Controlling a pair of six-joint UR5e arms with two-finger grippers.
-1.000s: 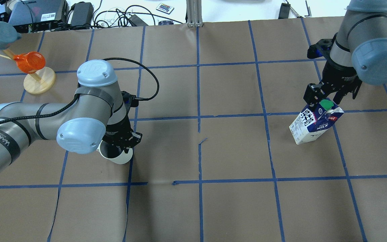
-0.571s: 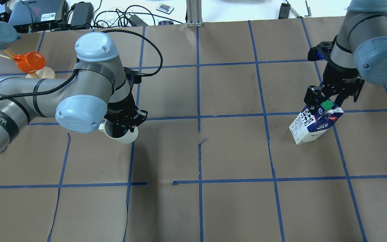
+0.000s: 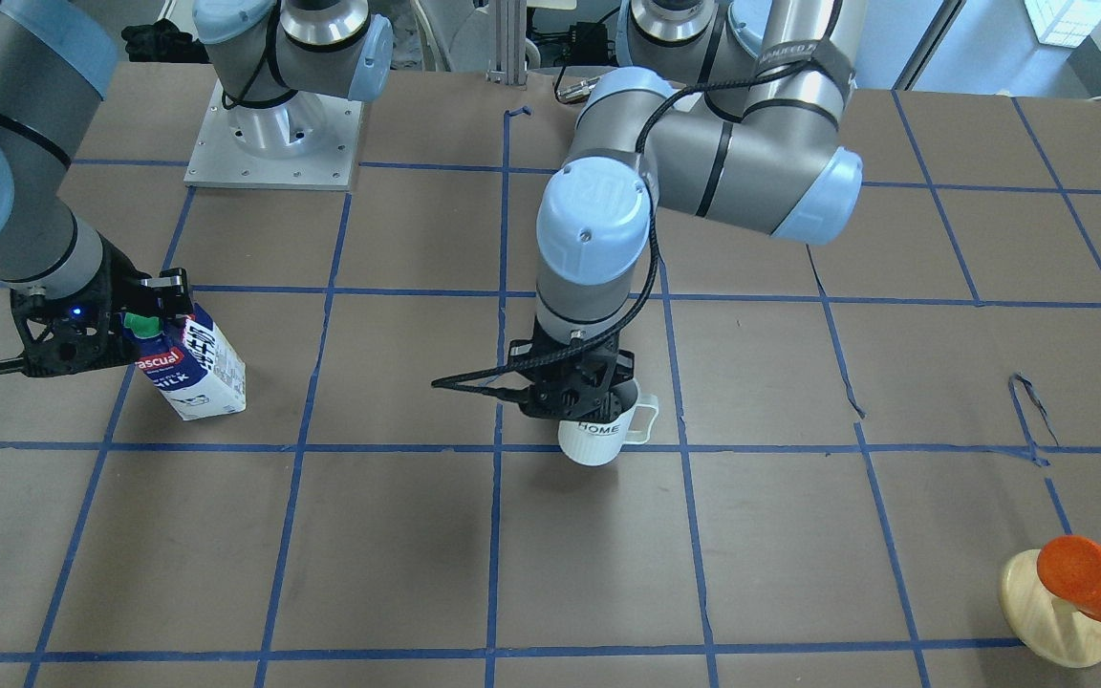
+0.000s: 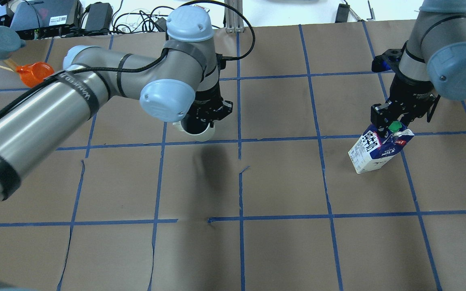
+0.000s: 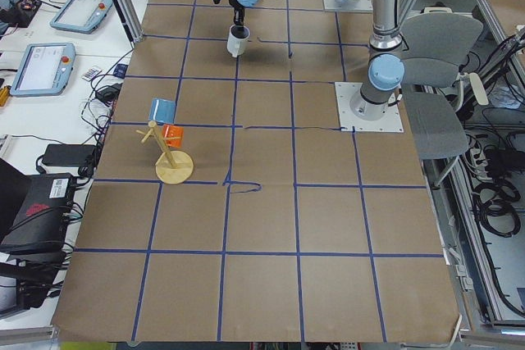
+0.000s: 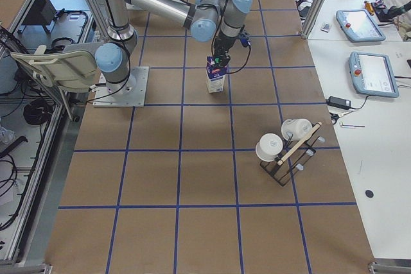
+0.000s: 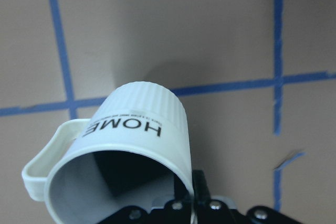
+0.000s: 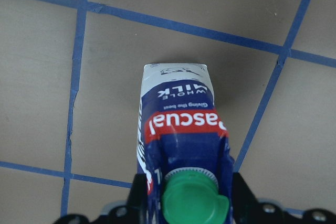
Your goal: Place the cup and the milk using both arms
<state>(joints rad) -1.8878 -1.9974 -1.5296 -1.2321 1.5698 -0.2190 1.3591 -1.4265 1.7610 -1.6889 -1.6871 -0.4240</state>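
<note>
Your cup (image 3: 596, 435) hangs clear of the table (image 3: 799, 535) near its middle. The left gripper (image 3: 577, 409) pinches it by the rim, one finger inside; that one-wall hold could let the cup swing or slip if you move fast or land it hard. The milk (image 4: 378, 150) stands on the table out to the right with the right gripper (image 4: 392, 122) straddling its gable beside the green cap (image 8: 194, 200). You cannot tell whether it is pressing, and an off-centre squeeze on that fold may tip or crumple the tall carton.
</note>
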